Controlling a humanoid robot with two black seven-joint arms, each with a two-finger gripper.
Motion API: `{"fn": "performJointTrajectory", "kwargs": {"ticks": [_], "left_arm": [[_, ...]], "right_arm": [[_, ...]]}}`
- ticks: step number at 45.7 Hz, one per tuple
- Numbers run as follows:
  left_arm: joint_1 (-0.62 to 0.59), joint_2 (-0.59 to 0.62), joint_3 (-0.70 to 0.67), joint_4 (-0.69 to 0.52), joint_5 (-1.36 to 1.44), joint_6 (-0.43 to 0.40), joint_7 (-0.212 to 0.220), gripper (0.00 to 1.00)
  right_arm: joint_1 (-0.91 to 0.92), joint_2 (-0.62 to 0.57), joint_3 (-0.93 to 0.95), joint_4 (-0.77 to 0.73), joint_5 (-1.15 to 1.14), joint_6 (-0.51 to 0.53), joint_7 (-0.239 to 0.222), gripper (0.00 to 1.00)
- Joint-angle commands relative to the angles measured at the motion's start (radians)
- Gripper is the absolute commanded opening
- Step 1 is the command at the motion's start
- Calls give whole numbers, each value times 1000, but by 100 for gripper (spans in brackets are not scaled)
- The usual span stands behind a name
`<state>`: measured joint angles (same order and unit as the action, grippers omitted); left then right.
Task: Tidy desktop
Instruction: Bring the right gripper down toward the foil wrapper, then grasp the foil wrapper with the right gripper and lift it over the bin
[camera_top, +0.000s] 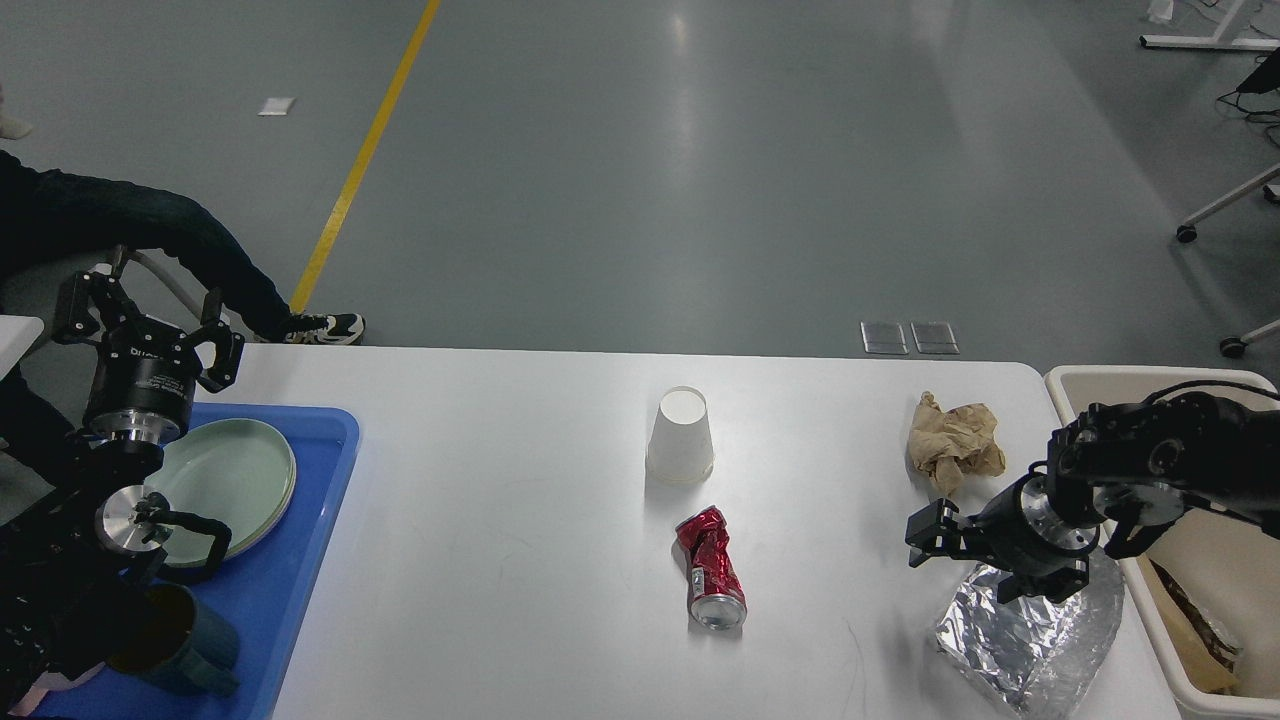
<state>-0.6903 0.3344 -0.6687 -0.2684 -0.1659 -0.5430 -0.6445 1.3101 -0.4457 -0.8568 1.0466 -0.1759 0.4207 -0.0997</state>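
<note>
White desktop (500, 520) fills the middle, a blue tray (290, 580) at its left and a beige bin (1190, 560) at its right. On it lie foil (1030, 640), crumpled paper (955, 440), a cup (680, 437) and a crushed can (712, 568). Left gripper (147, 322) is spread above the tray; right gripper (925, 532) hangs over the foil, jaws unclear.

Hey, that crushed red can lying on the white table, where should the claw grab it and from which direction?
Grip the crushed red can across its lower, still-round section near the silver end, coming straight down from above. It lies on its side on the desktop, silver end toward the robot, so its two long flanks are exposed. The upper half is crumpled and uneven, probably a poorer hold. Nothing crowds it.
</note>
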Motion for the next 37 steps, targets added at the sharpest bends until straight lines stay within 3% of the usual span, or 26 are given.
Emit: {"fn": "performJointTrajectory", "kwargs": {"ticks": [1,5,7,12,13,17,37], "left_arm": [[0,0,0,0,0,0,-1,96],[0,0,0,0,0,0,-1,96],[0,0,0,0,0,0,0,96],[0,0,1,0,0,0,0,96],[0,0,0,0,0,0,0,96],[0,0,0,0,0,0,0,96],[0,0,0,0,0,0,-1,96]], "right_arm": [[-69,7,41,-59,-1,-16,0,100],[-112,36,50,-102,-1,-66,-2,100],[-130,59,48,-114,-1,-118,-2,92],[-157,113,28,-115,-4,-204,-5,52],[-157,122,16,-117,-4,-204,-5,34],[-155,124,1,-117,-4,-206,-6,1],[-115,33,5,-108,-2,-215,-11,0]]}}
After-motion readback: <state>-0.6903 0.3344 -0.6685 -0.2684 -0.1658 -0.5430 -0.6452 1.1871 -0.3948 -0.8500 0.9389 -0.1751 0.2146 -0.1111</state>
